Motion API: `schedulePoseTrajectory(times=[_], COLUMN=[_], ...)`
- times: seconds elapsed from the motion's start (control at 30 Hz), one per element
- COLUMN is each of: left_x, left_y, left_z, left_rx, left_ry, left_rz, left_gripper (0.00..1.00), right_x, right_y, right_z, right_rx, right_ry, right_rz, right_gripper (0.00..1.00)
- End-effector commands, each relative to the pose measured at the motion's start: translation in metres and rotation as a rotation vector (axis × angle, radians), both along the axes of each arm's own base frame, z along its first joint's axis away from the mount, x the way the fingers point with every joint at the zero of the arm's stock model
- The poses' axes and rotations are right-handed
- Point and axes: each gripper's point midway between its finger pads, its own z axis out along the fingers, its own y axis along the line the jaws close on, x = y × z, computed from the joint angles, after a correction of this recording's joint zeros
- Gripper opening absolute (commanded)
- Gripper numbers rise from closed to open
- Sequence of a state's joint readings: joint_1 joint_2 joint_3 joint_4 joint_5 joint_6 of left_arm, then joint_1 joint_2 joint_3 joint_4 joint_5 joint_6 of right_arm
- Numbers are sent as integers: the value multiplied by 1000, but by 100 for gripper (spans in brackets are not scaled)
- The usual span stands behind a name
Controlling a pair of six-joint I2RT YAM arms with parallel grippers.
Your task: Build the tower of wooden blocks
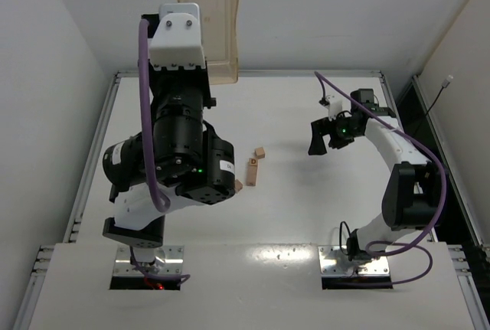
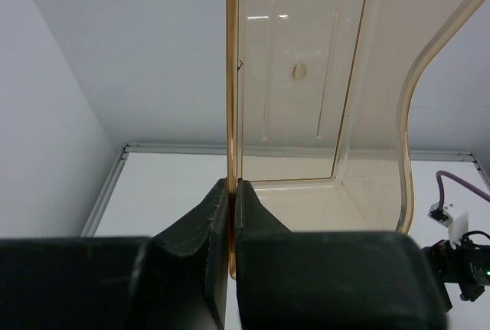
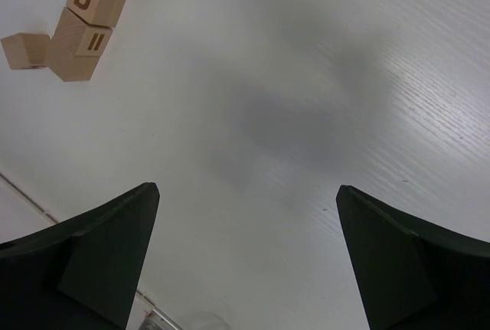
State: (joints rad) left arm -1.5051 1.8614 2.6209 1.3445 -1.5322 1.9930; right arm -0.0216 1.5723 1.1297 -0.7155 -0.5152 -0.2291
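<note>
Locate the wood block tower [image 1: 252, 171], a short column of small light-tan wooden cubes, just left of centre in the overhead view, standing on the white table [image 1: 306, 215]. In the right wrist view the wood block tower [image 3: 83, 27] sits in the upper left corner; you can tell two stacked cubes there, the upper one marked "D" and the lower one marked with two bars. Note one loose tan wooden cube [image 1: 260, 151] near the column on its upper right side in the overhead view, cut off by the top edge in the right wrist view. A second loose tan cube [image 3: 23, 49] lies just beside the base of the column at the left edge of that view. Check the right gripper [image 1: 325, 137], right of centre in the overhead view and well apart from the column: its jaws stand wide apart and hold nothing. Check the left gripper [image 2: 231, 192]: its jaws are clamped on the thin side wall of the translucent amber plastic bin [image 2: 306, 115], which is lifted off the table and appears at the upper centre of the overhead view.
</note>
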Motion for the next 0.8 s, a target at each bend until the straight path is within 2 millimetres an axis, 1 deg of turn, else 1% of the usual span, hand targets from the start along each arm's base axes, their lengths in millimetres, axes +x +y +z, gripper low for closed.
schedulePoseTrajectory(times=[0.0, 0.03, 0.1, 0.13, 0.17, 0.2, 0.23, 0.27, 0.3, 0.33, 0.37, 0.4, 0.43, 0.47, 0.5, 0.53, 0.57, 0.6, 0.63, 0.67, 0.7, 0.77], left_x=[-12, -10, -9, -8, -7, -10, -10, -9, -9, -8, -10, -11, -14, -16, -17, -18, -18, -18, -19, -19, -17, -16], left_y=[-13, -16, 1, -5, 3, 22, 30, 36, 45, 44, 63, 68, 69, 92, 99, 103, 109, 111, 122, 125, 115, 116], left_z=[-36, -39, -37, -43, -38, -29, -21, -13, -4, 0, 11, 11, 4, 6, 5, 3, 11, 13, 14, 15, 12, 13], left_rx=[-34, 15, 64, 151, 192, 203, 238, 207, 341, 371, 317, 337, 300, 233, 108, 91, -5, -66, -157, -191, -216, -258], left_ry=[190, 195, 199, 215, 232, 241, 241, 224, 223, 214, 208, 222, 259, 254, 245, 240, 230, 223, 208, 191, 182, 150], left_rz=[-151, -139, -126, -112, -79, -59, -28, 4, 13, 4, -8, -21, -31, -28, -15, -37, -46, -52, -73, -75, -89, -87], left_gripper=[0, 0, 0, 0, 0, 0, 0, 0, 0, 0, 0, 0, 0, 0, 0, 0, 0, 0, 1, 1, 2, 2], right_x=[2, 2, 3, 3, 3, 2, 2, 2, 2, 4, 4, 4, 4, 4, 4, 7, 6, 8, 6, 6, 9, 7], right_y=[2, 2, 2, 2, 2, 4, 4, 4, 4, 4, 4, 4, 5, 5, 5, 5, 8, 8, 8, 8, 8, 8], right_z=[8, 8, 11, 11, 11, 12, 9, 9, 9, 6, 6, 6, 4, 4, 0, 3, 0, 2, 2, -1, 2, 2], right_rx=[-2, -2, -2, -2, -2, 6, 6, 6, 6, 6, 6, 6, 16, 16, 17, 16, 17, 17, 17, 17, 17, 17], right_ry=[-42, -42, -51, -51, -51, -51, -42, -42, -42, -42, -42, -42, -32, -32, -20, -30, -18, -27, -16, -7, -18, -9], right_rz=[21, 21, 21, 21, 21, 25, 25, 25, 25, 25, 25, 25, 29, 29, 29, 29, 38, 38, 38, 38, 38, 38], right_gripper=[100, 100, 100, 100, 100, 100, 100, 100, 100, 100, 100, 100, 100, 100, 100, 100, 100, 100, 100, 100, 100, 100])
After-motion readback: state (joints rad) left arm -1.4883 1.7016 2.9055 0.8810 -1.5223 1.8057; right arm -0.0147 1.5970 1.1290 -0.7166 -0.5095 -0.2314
